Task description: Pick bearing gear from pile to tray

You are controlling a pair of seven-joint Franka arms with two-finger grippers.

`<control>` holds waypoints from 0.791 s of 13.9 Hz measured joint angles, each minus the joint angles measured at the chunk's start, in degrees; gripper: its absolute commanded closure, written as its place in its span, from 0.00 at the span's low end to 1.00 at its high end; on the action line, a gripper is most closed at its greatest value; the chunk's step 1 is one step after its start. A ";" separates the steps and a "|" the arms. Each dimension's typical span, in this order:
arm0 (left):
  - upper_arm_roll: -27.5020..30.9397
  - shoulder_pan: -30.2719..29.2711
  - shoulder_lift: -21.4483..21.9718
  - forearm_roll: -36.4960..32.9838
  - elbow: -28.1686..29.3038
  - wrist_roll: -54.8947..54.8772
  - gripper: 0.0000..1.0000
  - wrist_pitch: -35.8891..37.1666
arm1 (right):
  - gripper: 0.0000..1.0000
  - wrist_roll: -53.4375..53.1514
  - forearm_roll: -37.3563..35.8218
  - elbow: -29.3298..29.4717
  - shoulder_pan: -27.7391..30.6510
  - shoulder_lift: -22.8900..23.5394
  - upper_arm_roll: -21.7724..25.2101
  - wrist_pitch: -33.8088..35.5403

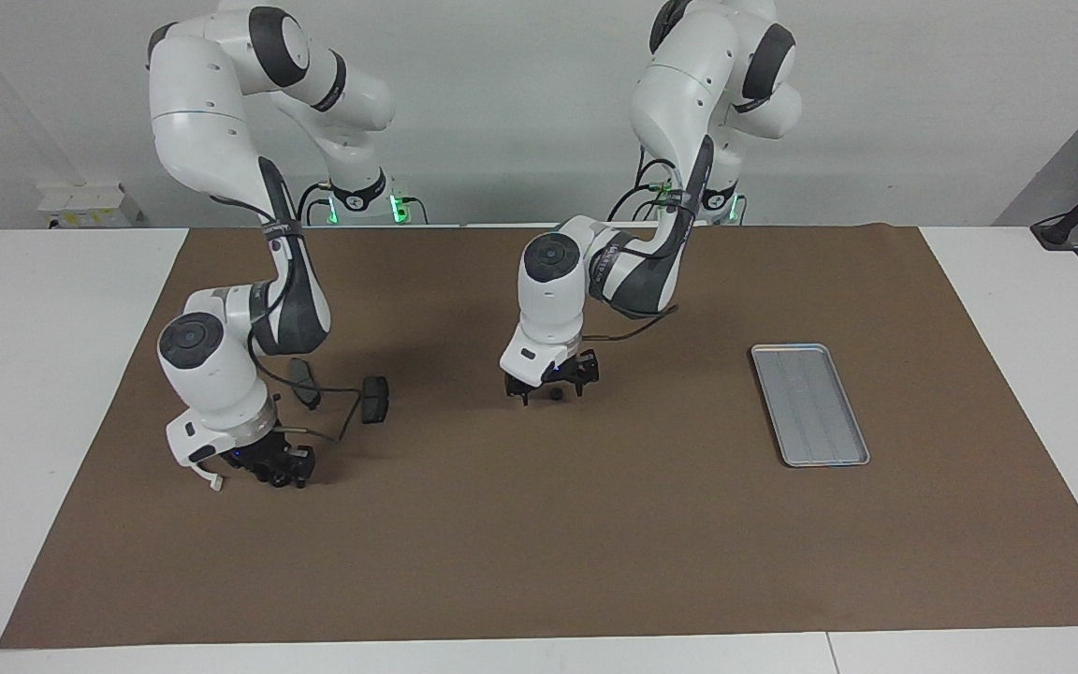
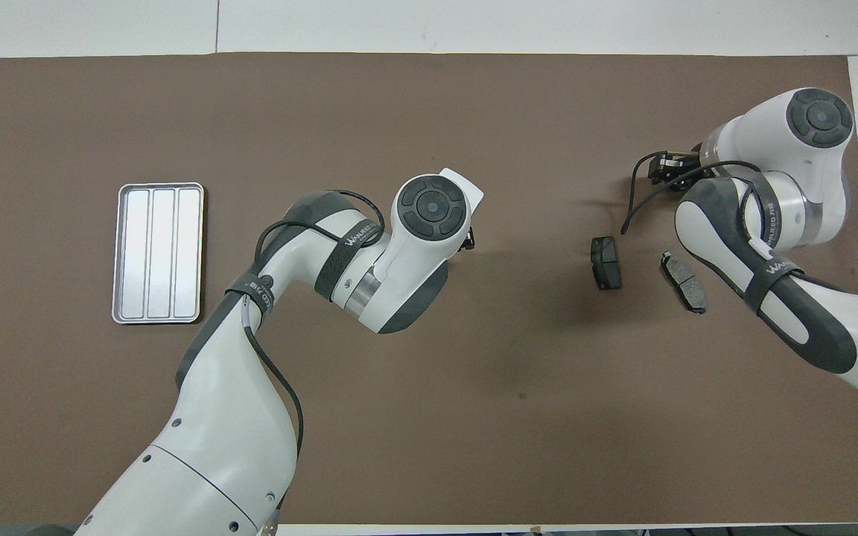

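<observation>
On the brown mat [image 1: 539,524] covering the tabletop [image 1: 43,374], the tray [image 1: 809,403] lay bare toward the left arm's end, well apart from both arms. The left hand [image 1: 550,391] stood low at mid-mat, released, fingers straddling a small black round piece [image 1: 557,395]; the pick-up step seemed in hand, next calling for clenching, lifting and carrying to the tray. The right hand [image 1: 279,471] sat low near two brake pads [image 1: 374,399]; I cannot tell whether it gripped anything.
</observation>
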State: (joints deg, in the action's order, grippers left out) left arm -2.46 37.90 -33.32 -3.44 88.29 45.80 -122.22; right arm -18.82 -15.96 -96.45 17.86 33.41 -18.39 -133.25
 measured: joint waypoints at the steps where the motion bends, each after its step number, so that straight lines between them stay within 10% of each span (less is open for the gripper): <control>1: -0.05 0.01 0.09 0.11 0.13 -0.45 0.04 -0.19 | 0.77 0.00 -0.06 0.07 0.00 -0.05 0.01 0.00; 3: -0.10 0.02 0.87 0.15 1.90 -1.18 0.04 -2.07 | 1.00 0.00 -0.12 0.19 0.01 -0.13 0.03 0.02; 11: 0.05 -0.03 3.34 0.20 7.70 -3.49 0.04 -5.25 | 1.00 0.00 -0.62 0.19 -0.08 -0.13 0.02 0.04</control>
State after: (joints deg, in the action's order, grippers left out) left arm -2.41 37.87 -29.98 -3.24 95.99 42.31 -127.47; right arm -18.82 -16.58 -96.26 17.77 33.28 -18.37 -133.20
